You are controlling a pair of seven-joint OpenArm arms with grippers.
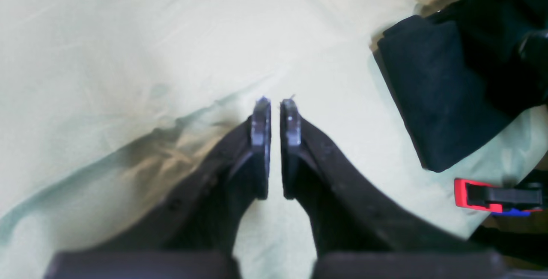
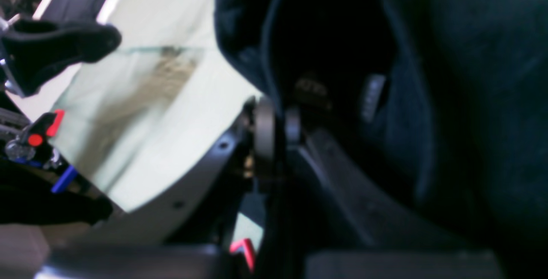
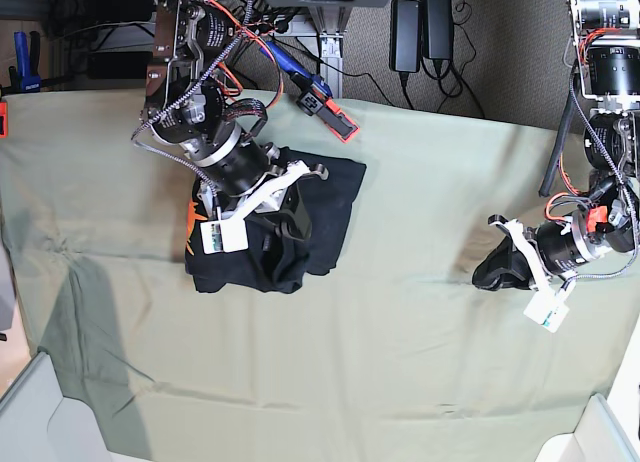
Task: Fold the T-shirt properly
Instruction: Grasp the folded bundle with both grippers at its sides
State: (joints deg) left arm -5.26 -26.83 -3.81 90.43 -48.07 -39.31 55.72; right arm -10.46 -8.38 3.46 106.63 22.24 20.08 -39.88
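The black T-shirt (image 3: 315,197) lies as a bunched, partly folded bundle on the pale green table cloth, left of centre in the base view. An orange bit of its graphic shows at its left edge. My right gripper (image 3: 283,220) is on top of the bundle. In the right wrist view the gripper (image 2: 276,120) is shut on a black edge of the T-shirt (image 2: 471,99), which fills the right side. My left gripper (image 3: 485,272) is held well above the bare cloth far to the right, shut and empty (image 1: 275,103). The T-shirt shows at the upper right of the left wrist view (image 1: 428,95).
The green table cloth (image 3: 400,352) has creases and a raised fold (image 1: 128,142) beside the left gripper. A red clamp (image 3: 335,119) sits at the table's back edge near the T-shirt, and it also shows in the left wrist view (image 1: 475,195). Cables and power bricks hang behind the table.
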